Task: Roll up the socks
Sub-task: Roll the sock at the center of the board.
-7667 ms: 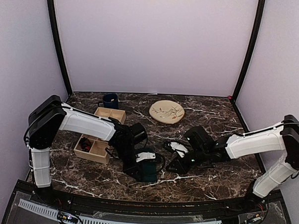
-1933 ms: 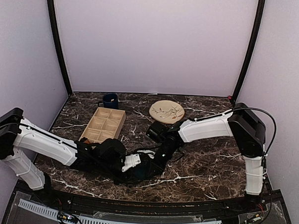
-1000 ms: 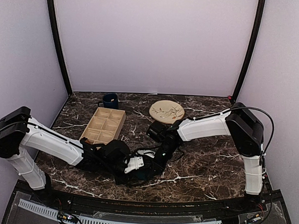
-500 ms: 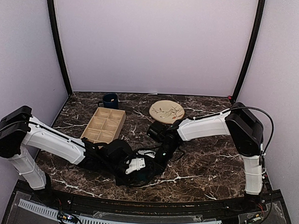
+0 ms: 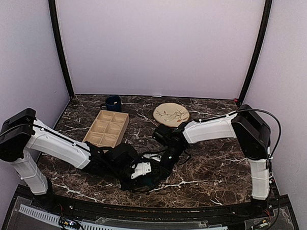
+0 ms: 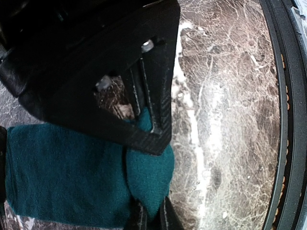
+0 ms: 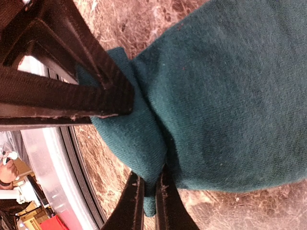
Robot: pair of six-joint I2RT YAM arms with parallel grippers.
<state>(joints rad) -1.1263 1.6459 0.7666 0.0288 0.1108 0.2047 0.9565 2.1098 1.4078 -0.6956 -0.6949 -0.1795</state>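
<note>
Teal-green sock (image 6: 62, 172) lies mostly flat on the table (image 5: 212, 163), near its front edge. Left gripper (image 6: 151, 179) and right gripper (image 7: 141, 143) each pinch its end fold. Rolling judged barely begun; argyle pair not visible.

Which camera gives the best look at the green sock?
The right wrist view: the green sock fills most of the frame, its knit clear. The left wrist view shows it partly blocked; from the top it is almost wholly hidden.

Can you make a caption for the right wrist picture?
Right gripper pinches a fold of teal-green sock on marble table.
</note>
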